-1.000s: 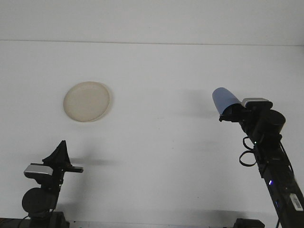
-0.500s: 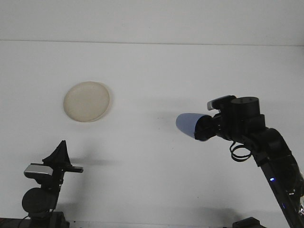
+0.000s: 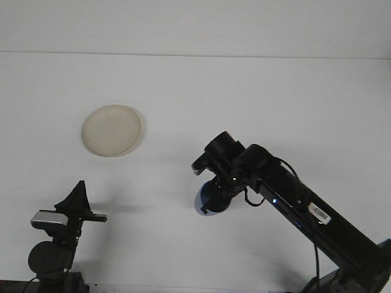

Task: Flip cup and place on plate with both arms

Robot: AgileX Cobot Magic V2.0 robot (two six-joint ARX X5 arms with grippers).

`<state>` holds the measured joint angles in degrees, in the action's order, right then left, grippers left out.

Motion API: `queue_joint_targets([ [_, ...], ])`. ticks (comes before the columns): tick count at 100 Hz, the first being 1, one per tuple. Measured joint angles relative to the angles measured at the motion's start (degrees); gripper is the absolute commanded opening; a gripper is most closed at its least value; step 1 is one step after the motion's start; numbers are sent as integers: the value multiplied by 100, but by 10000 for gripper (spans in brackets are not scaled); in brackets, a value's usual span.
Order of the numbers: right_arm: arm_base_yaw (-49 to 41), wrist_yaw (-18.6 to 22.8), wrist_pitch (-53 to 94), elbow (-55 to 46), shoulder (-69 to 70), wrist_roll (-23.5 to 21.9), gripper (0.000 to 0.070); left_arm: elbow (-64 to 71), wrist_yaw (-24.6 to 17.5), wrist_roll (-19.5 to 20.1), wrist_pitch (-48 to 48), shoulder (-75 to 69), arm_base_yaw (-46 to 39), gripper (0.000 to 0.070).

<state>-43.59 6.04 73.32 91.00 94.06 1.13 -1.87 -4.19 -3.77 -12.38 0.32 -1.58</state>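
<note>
Item 1, table: white, plain surface filling your front view.

Item 2, plate: round, pale cream, lying flat on the left half of the table, well apart from both arms.

Item 3, cup: light blue, held off to the right of centre, nearer you than the plate. It hangs under the right wrist, tipped steeply, with its rounded pale end towards the table and towards you. Whether it touches the table or sits just above it, you cannot tell from this angle.

Item 4, right gripper: black, at the end of the arm that reaches in diagonally from the lower right corner. Its fingers are closed around the cup, largely hidden behind the wrist housing.

Item 5, left gripper: black, low in the left corner, pointing up, nothing in it. Its fingers appear pressed together to a single point, though the view is dark there
</note>
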Motion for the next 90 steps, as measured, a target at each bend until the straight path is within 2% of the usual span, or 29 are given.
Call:
queue_joint_targets([
  [19, -463, -313, 87, 2, 551, 22, 0, 0, 0, 0, 0, 0, 0, 14],
  [43, -627, -328, 61, 13, 1104, 39, 0, 0, 0, 0, 0, 0, 0, 14],
  [54, -627, -503, 26, 13, 1285, 39, 0, 0, 0, 0, 2, 0, 0, 14],
  [90, -623, -511, -98, 13, 1325, 42, 4, 0, 0, 0, 0, 0, 0, 14],
])
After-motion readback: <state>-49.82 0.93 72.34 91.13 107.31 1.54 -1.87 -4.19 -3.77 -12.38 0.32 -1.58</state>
